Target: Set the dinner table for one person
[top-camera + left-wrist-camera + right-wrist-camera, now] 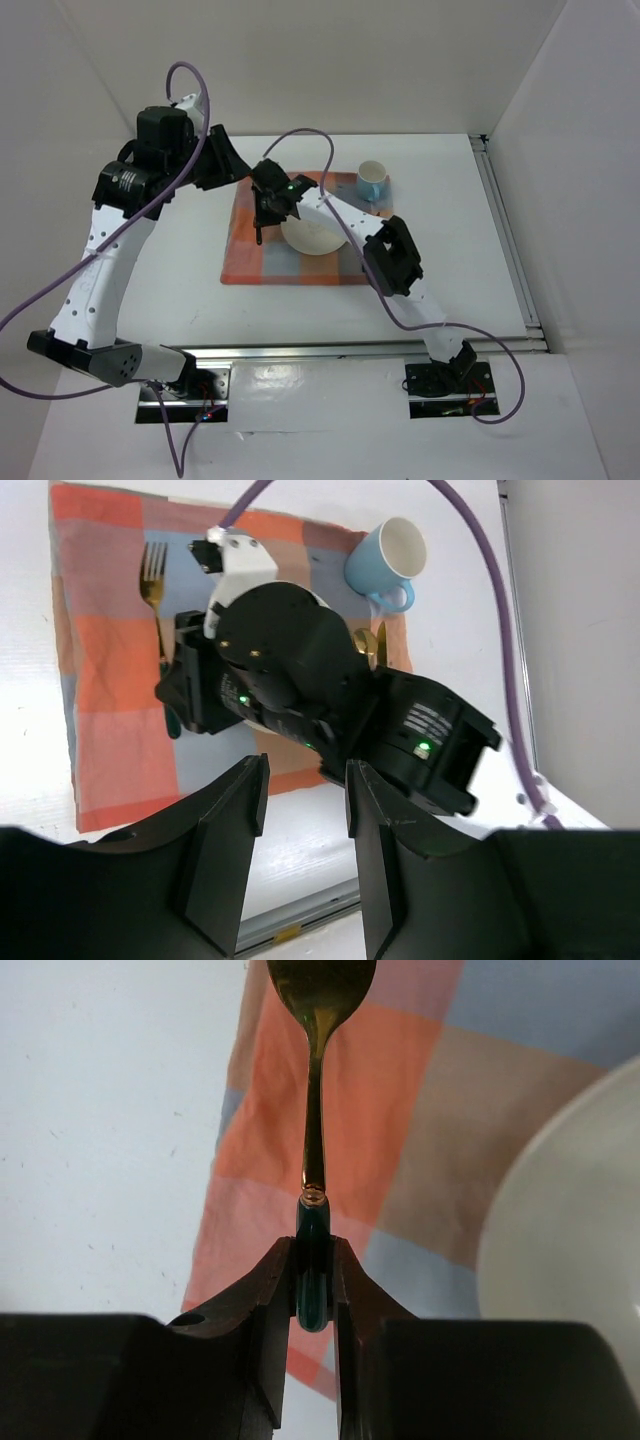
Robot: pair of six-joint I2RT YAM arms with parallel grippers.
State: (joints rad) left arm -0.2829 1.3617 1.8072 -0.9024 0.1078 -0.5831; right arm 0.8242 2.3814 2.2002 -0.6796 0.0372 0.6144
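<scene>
The white dinner table (pixel 170 250) carries an orange-and-blue checked mat (pixel 250 262). A white plate (pixel 318 238) sits on the mat, with a light blue cup (pixel 372 181) at the mat's far right corner. My right gripper (pixel 313 1250) is shut on the dark green handle of a gold fork (pixel 314 1110), low over the mat's left part, left of the plate (pixel 570 1250). The fork (pixel 155 580) and cup (pixel 388 552) also show in the left wrist view. My left gripper (pixel 305 790) is open and empty, raised above the scene, beyond the mat's far left corner (pixel 226 160).
A gold utensil (pixel 368 645) lies right of the plate, mostly hidden by the right arm. Metal rails run along the table's near edge (pixel 350 350) and right edge (pixel 510 240). White walls enclose the back and sides.
</scene>
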